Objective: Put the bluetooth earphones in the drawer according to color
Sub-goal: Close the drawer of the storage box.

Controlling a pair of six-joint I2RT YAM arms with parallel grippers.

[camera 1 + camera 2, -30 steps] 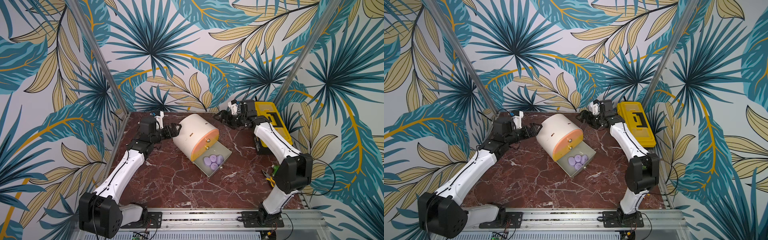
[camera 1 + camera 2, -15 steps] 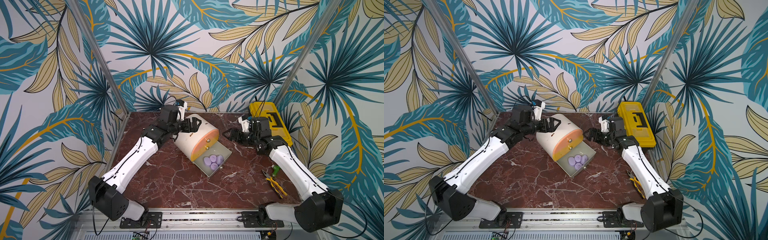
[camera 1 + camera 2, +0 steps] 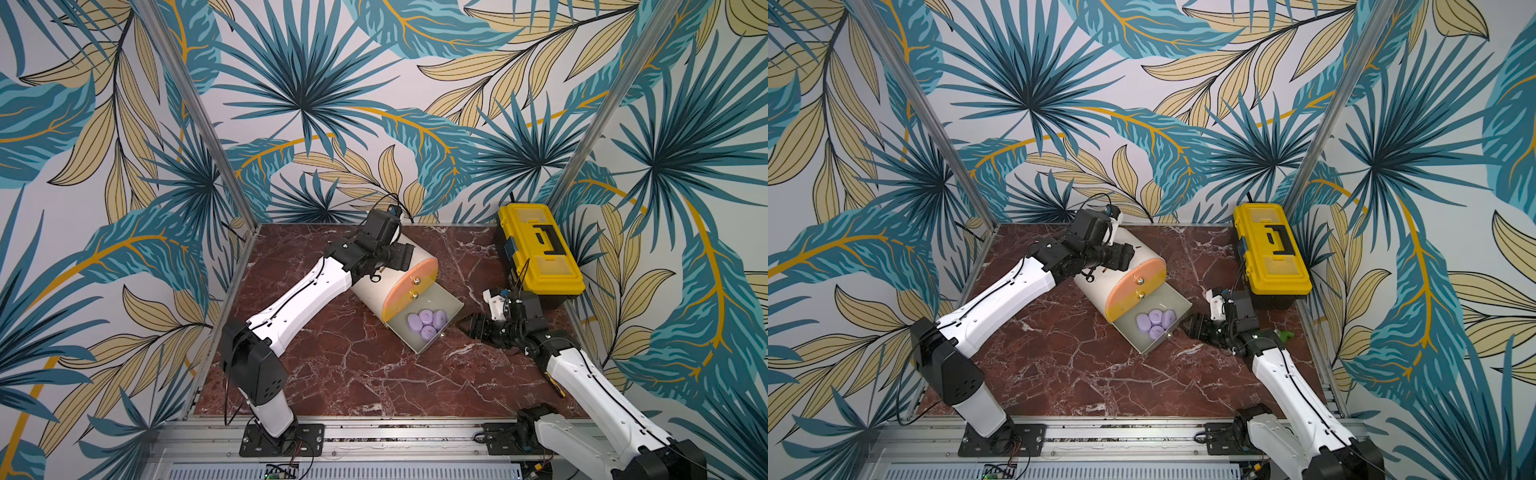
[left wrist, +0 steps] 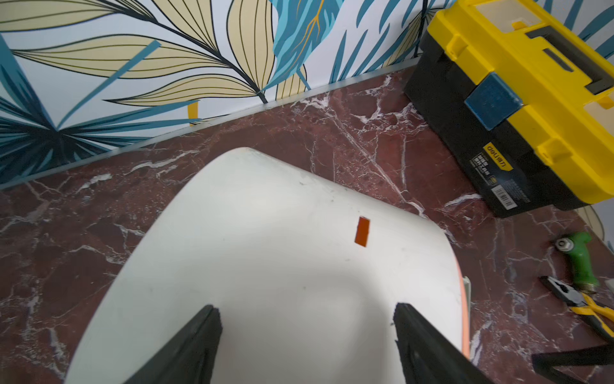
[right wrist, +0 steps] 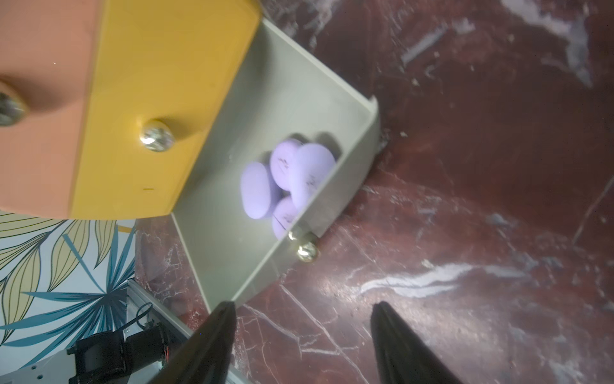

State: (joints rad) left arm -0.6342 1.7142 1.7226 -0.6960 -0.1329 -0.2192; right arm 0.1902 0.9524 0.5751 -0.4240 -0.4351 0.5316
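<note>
In both top views we have the drawer (image 3: pixel 455 316) at the bottom of the cream cabinet (image 3: pixel 365 291) pulled out, with four lilac bluetooth earphones (image 3: pixel 426 324) bunched inside it. We see no white or black cases loose on the marble. The left gripper (image 3: pixel 399 255) sits over the cabinet's rounded top. The right gripper (image 3: pixel 467 325) is low, just beside the open drawer's front. The yellow toolbox (image 3: pixel 540 257) stands well apart at the back.

On to the left wrist view: the left gripper (image 4: pixel 305 306) has its jaws apart over the cabinet's top (image 4: pixel 282 232). Whether the fingertips touch it, we cannot tell. Pliers (image 4: pixel 581 302) and a green-handled tool (image 4: pixel 579 262) lie off to the side.

From the right wrist, the right gripper (image 5: pixel 304 304) is spread and empty, pointing at the grey drawer's front wall (image 5: pixel 358 146) and its metal knob (image 5: pixel 307 251). The yellow and peach drawers above are closed.

Our read: the lilac batch is in, and closing this drawer is the step in hand. The next move calls for a straight push on the front wall, with the left arm bracing the cabinet so it doesn't slide.
</note>
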